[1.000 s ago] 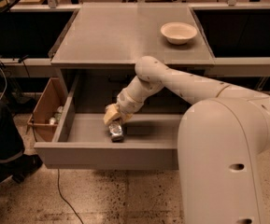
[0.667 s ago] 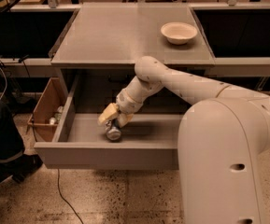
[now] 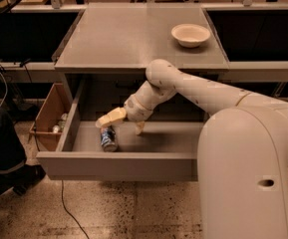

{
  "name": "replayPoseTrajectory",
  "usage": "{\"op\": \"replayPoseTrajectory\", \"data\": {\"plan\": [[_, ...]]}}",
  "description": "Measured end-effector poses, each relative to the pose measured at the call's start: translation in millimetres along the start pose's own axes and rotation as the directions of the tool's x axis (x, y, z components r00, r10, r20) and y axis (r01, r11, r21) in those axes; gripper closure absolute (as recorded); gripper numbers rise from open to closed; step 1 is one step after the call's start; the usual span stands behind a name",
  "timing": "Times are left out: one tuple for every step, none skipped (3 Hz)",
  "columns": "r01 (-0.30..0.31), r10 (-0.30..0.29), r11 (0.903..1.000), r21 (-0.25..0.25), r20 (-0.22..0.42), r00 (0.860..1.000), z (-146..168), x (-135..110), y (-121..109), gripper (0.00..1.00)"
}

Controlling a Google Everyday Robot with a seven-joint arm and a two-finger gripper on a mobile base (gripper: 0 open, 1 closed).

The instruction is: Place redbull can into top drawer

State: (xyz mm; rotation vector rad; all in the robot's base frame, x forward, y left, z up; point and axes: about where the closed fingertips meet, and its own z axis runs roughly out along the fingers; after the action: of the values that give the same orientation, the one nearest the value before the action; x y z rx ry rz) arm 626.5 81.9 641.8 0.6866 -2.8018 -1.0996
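Releasing looks like the step in hand. The can (image 3: 108, 139) sits on the floor of the open drawer (image 3: 118, 166), near its front wall and toward the box (image 3: 48, 114) side. It lies on its side. The gripper (image 3: 126, 124) is down inside the drawer with its fingers (image 3: 111, 117) spread wide. One finger reaches out over the top of the can, and the other points down at the drawer floor, well clear of it. The can is not pinched between them. The upper finger is touching it or just above it (the view does not settle which).

By that reading the task is nearly done, and what remains is a clean exit. The robot would do well to raise the gripper straight up first, so the finger over the can lifts off it instead of dragging across and rolling it. A can lying on its side will roll at a light sideways nudge. Only then should the arm (image 3: 193, 86) draw back toward the base, keeping low enough to pass under the front edge of the cabinet (image 3: 133, 39) top. The bowl (image 3: 190, 34) on top lies well away and needs no care.
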Motion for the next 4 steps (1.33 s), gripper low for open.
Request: {"op": "replayPoseTrajectory", "data": {"plan": [[0.008, -0.008, 0.9959, -0.09, 0.002, 1.0, -25, 12, 8, 0.0], [0.019, -0.018, 0.9815, -0.19, 0.011, 1.0, -66, 28, 17, 0.0], [0.043, -0.037, 0.9669, -0.251, 0.028, 0.999, -111, 42, 25, 0.0], [0.099, -0.083, 0.961, -0.258, 0.07, 0.994, -161, 56, 41, 0.0]]}}
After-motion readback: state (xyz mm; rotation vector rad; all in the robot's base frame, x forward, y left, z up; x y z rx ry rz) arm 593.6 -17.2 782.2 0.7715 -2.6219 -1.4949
